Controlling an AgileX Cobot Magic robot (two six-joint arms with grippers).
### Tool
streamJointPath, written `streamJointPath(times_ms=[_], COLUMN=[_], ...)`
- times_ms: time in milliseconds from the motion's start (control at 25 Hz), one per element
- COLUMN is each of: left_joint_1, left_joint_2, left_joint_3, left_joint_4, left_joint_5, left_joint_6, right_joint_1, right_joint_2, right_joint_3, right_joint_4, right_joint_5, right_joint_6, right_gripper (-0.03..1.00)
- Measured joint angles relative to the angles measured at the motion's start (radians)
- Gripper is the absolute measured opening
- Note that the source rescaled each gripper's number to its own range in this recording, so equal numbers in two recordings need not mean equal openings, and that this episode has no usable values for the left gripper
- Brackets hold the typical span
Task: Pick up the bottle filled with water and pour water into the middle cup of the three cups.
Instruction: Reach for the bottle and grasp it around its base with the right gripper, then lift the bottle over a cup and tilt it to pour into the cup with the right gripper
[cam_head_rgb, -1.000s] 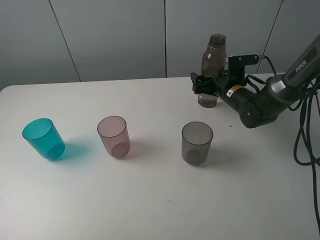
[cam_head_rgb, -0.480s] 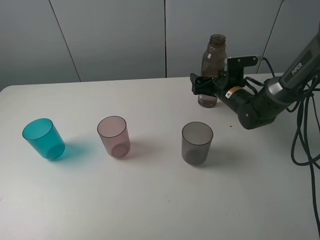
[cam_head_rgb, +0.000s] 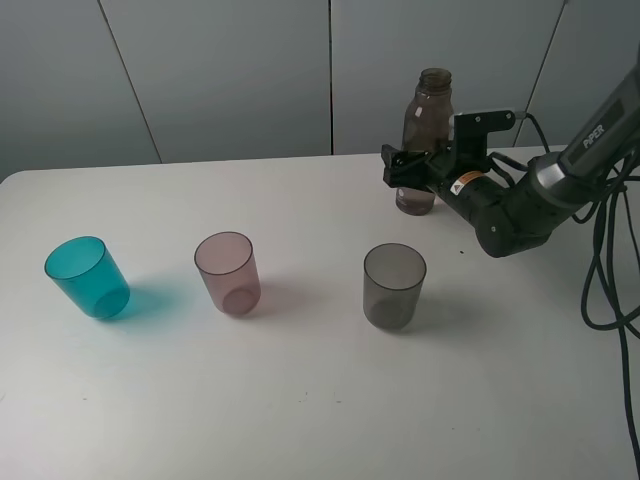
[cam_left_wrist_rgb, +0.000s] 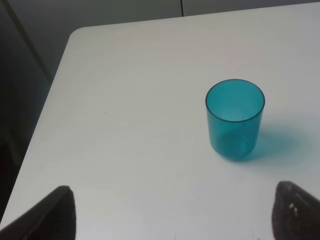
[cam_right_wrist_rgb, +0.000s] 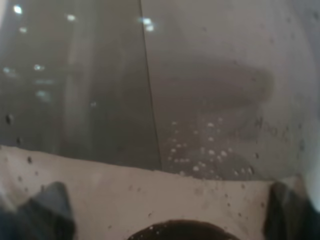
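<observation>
Clearance first: the white matte table (cam_head_rgb: 320, 420) is bare along its near edge, with black cables across its near right corner. I see open surface between the cup row and the far edge on the left side.

Task item: the tall, slim, smoky brown-grey translucent plastic bottle (cam_head_rgb: 426, 125) stands upright and uncapped near the far edge, right of centre. The right gripper (cam_head_rgb: 413, 172) straddles its lower body, one black finger on each side. I cannot tell whether the pads press the wall.

The small, pale pink translucent tumbler, the middle cup (cam_head_rgb: 228, 274), stands upright mid-table, well apart from the bottle. A teal translucent tumbler (cam_head_rgb: 87, 278) stands nearer the left edge and a smoky grey tumbler (cam_head_rgb: 394, 286) toward the right. All three are tapered, handleless and well apart.

View differences:
- The right wrist view shows only the bottle (cam_right_wrist_rgb: 165, 100) wall, filling the frame, with droplets and a water line, and dark fingertips (cam_right_wrist_rgb: 47, 210) at either side.
- The left wrist view shows the teal tumbler (cam_left_wrist_rgb: 235, 120) near the table's rounded corner. The left gripper (cam_left_wrist_rgb: 175, 212) stands wide, holding nothing; it does not show in the high view.
</observation>
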Motion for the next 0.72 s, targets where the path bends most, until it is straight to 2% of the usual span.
streamJointPath(times_ms=[40, 80, 120, 520, 720], left_joint_1=[0.000, 0.000, 0.000, 0.000, 0.000], left_joint_2=[0.000, 0.000, 0.000, 0.000, 0.000], left_joint_3=[0.000, 0.000, 0.000, 0.000, 0.000], left_joint_4=[0.000, 0.000, 0.000, 0.000, 0.000], left_joint_5=[0.000, 0.000, 0.000, 0.000, 0.000], left_joint_6=[0.000, 0.000, 0.000, 0.000, 0.000], right_joint_1=[0.000, 0.000, 0.000, 0.000, 0.002], right_joint_2=[0.000, 0.000, 0.000, 0.000, -0.045], right_joint_3=[0.000, 0.000, 0.000, 0.000, 0.000], right_joint_4=[0.000, 0.002, 0.002, -0.040, -0.121], right_joint_5=[0.000, 0.000, 0.000, 0.002, 0.085], right_joint_6=[0.000, -0.008, -0.008, -0.019, -0.073], right_gripper=[0.23, 0.03, 0.00, 0.00, 0.00])
